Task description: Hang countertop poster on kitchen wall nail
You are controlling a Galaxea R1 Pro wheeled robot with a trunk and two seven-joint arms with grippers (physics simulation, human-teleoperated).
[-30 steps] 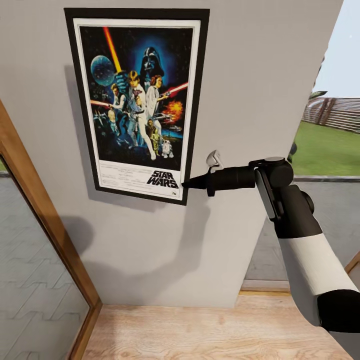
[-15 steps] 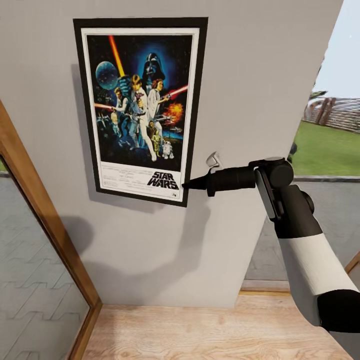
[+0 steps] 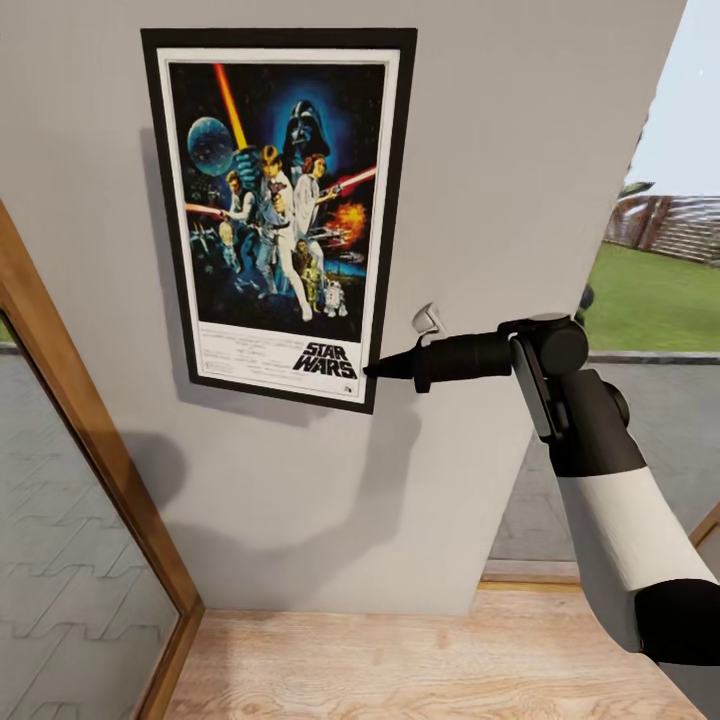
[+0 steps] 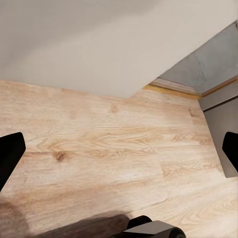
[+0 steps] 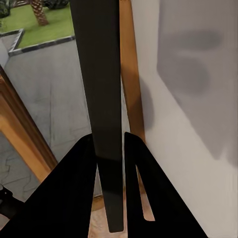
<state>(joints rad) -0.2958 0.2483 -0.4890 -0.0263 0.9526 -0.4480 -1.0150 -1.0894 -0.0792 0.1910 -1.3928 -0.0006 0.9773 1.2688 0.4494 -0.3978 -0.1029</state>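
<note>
Pale wooden floorboards [image 3: 430, 660] run along the bottom of the frame, meeting a plain grey wall [image 3: 500, 150] that fills most of the head view. At the lower right, the robot's white and black right arm [image 3: 610, 500] reaches up and across toward the centre. Its right end effector [image 3: 372, 370] is clamped on the lower right corner of the poster [image 3: 280, 210]; in the right wrist view the dark edge of the frame [image 5: 101, 99] runs between the two closed fingers [image 5: 74, 198]. That poster stands upright against the wall at upper left. A wooden door frame [image 3: 90, 450] slants down the left edge. Beyond, at right, grass [image 3: 650, 300] shows outside. The left end effector [image 4: 119, 153] hangs spread apart above the floorboards.
</note>
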